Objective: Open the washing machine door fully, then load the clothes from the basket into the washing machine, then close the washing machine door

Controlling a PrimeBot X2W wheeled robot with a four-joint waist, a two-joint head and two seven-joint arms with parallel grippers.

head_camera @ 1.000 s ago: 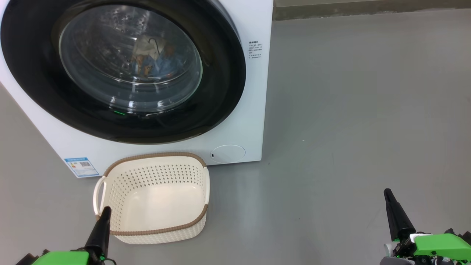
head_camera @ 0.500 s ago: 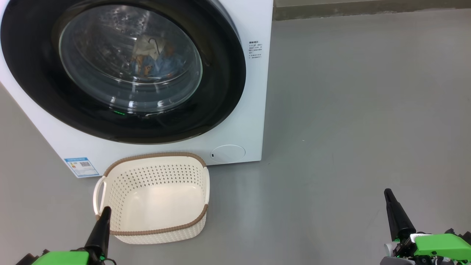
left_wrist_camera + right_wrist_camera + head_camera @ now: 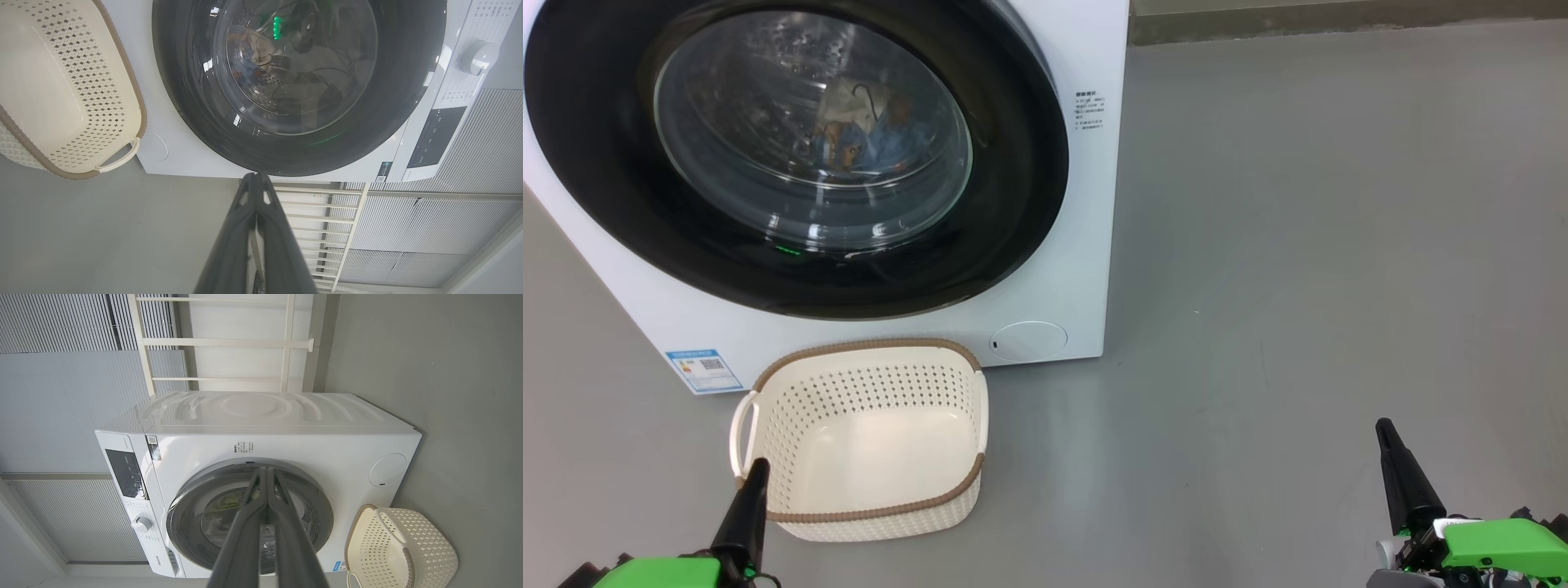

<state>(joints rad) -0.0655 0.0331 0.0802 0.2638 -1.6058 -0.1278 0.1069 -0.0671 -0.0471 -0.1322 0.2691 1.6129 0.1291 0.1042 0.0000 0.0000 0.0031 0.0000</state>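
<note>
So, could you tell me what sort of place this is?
Probably a laundry corner in a utility or test room: a white front-loading washer stands on a bare grey floor, an empty basket sits before it, and slatted blinds show behind it.

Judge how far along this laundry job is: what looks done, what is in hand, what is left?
Done: the basket is empty. The clothes show inside through the glass of the washing machine door, which sits closed on the washing machine.
In hand: nothing; the left gripper and right gripper are shut, empty and clear of the machine.
Left: nothing visible, though latching cannot be confirmed.
</note>
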